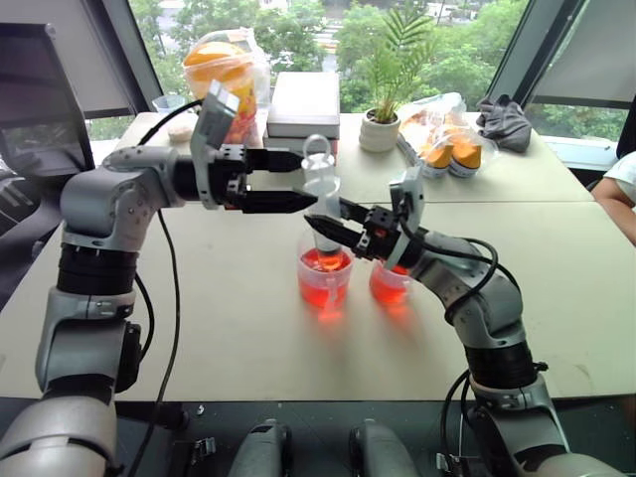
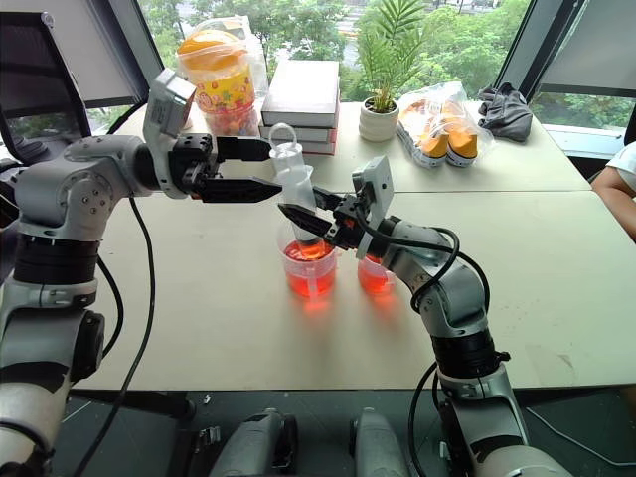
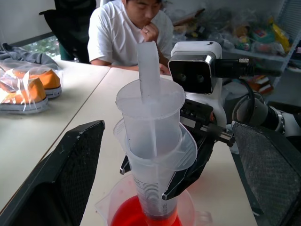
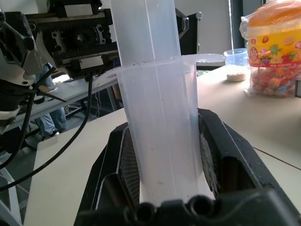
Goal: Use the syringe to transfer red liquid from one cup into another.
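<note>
Draw step in hand. Right tool [image 1: 326, 227] is clamped on the barrel of the syringe [image 1: 322, 194], holding it upright with its tip down in the handled beaker [image 1: 325, 275], in or just above the red liquid [image 1: 324, 262] (can't tell which). Plunger looks partly up. Left tool [image 1: 298, 181] stands wide, fingers either side of the plunger top, not gripping. Smaller cup [image 1: 390, 285] sits just beside the beaker on the worktop [image 1: 219, 318], red in it too. Next, as I read it: lift the tip clear, shift over the small cup, then left tool presses the plunger.
</note>
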